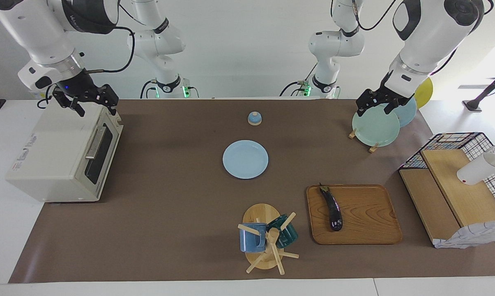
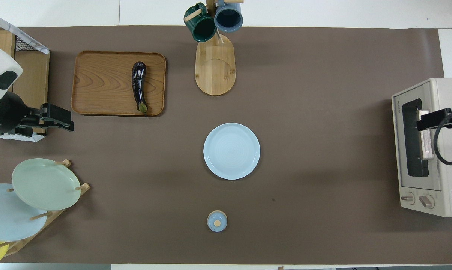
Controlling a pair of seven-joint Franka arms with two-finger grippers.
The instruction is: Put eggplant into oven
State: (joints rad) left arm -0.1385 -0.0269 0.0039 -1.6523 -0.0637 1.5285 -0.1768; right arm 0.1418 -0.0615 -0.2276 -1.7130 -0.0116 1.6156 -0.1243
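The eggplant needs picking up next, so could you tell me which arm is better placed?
Left, probably. The left gripper hangs near the plate rack at the end where the eggplant lies on the wooden tray; the right gripper is over the oven.

1. Eggplant (image 1: 332, 208) (image 2: 138, 86): slim, glossy, dark purple-black, with a small green stem cap. It lies flat on a wooden tray (image 1: 354, 214) (image 2: 98, 82), toward the left arm's end of the table, on the part of the tray closer to the table's middle. Stem end points toward the robots.
2. Oven (image 1: 62, 158) (image 2: 428, 146): boxy cream-white toaster oven at the right arm's end of the table. Door shut (dark glass window, metal bar handle), facing the table's middle. 2 knobs sit beside the door.
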